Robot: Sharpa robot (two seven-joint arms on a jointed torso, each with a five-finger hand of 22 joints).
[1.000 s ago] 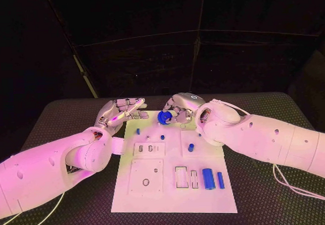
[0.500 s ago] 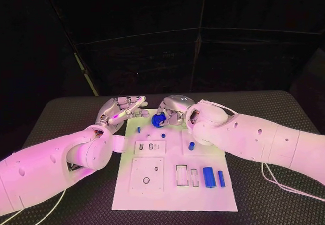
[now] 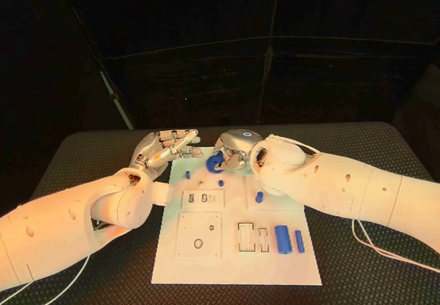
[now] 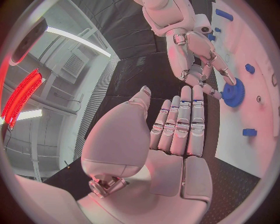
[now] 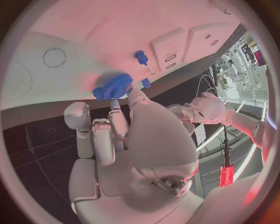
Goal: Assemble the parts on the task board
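Shifted slightly leftward along board's [image 3: 175,261] far end since earlier: right hand [image 3: 235,149], pinching blue gear [image 3: 215,165] just above white surface. Beyond and left of gear, left hand [image 3: 165,149], open, empty, fingers straight, close beside.

The counter [image 3: 95,153] is black with a fine woven texture and rounded far corners. Behind it hangs a dark backdrop [image 3: 276,77] crossed by thin pale lines, with a slim pale pole [image 3: 115,102] leaning at its left. The left wrist view takes in a ceiling with a long white light strip [image 4: 76,39], a ribbed vent panel [image 4: 73,70] and a glowing red panel [image 4: 22,93]. The right wrist view shows a small red light [image 5: 224,175].
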